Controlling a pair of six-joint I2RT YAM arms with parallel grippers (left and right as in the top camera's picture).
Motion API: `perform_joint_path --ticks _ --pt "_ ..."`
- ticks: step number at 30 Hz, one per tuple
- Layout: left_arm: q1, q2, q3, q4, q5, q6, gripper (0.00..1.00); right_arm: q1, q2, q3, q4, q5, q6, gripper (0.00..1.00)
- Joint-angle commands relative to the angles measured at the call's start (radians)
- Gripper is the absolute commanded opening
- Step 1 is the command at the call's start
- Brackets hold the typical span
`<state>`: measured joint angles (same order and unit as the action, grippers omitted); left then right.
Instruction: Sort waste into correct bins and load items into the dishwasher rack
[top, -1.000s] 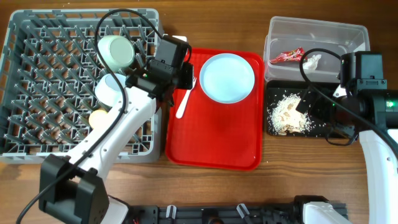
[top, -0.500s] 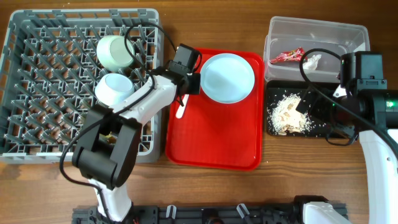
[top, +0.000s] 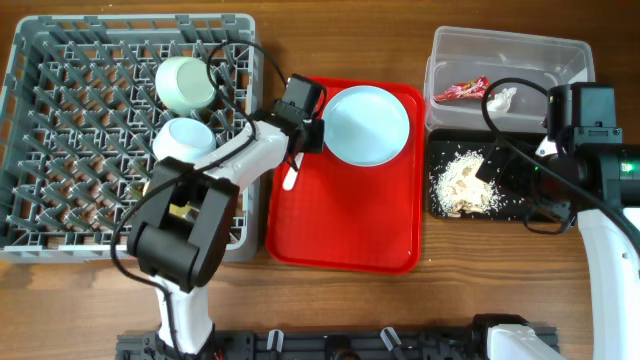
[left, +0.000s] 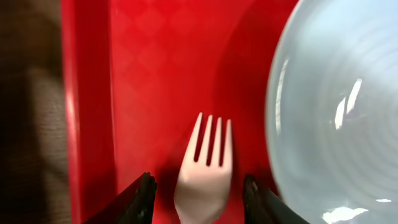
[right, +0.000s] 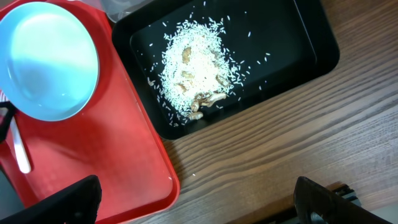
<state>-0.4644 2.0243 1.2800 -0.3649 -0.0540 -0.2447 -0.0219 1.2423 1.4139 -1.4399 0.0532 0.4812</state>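
Left arm came down over the last second and still reaches across the left edge of the red tray; right arm unchanged.

- Left gripper: jaws parted, one either side of the white fork, with red showing in both gaps. Nothing gripped yet.
- Fork lies flat on the red tray near its left rim, tines pointing at the far edge, just beside the white plate.
- Plate sits in the far half of the red tray, looks empty.
- Right gripper: spread wide, holding nothing, over the black tray off the red tray's right side.

Done, by the look of it:
- Two mint bowls in the rack, left of the red tray.
- Red wrapper and paper scrap in the clear tub, right of the red tray at its far end.
- Rice scraps heaped in the black tray, right of the red tray.

Left to do: fork and plate into the rack.

Yellow cup and chopsticks: arm covers that part of the rack, cannot tell.

Judgement: waste sorted; loading well past halfway.
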Motion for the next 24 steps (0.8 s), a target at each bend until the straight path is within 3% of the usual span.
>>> perform_joint_path --ticks 1,4,9,13,24 --pt "-0.003 0.034 -0.005 0.006 0.011 0.006 0.47 -0.004 0.001 0.005 0.002 -0.001 -0.01 1.0" --pt "-0.007 0.038 -0.005 0.008 0.011 0.006 0.52 -0.004 0.001 0.005 0.003 -0.001 -0.01 1.0" --pt "-0.016 0.039 -0.005 0.01 0.011 0.006 0.34 -0.004 0.001 0.005 0.004 -0.001 -0.01 1.0" --pt "-0.016 0.039 -0.005 0.009 0.011 0.006 0.26 -0.004 0.001 0.005 0.004 -0.001 -0.01 1.0" --pt "-0.016 0.022 -0.005 -0.025 0.011 0.006 0.17 -0.004 0.001 0.005 0.002 -0.001 -0.01 1.0"
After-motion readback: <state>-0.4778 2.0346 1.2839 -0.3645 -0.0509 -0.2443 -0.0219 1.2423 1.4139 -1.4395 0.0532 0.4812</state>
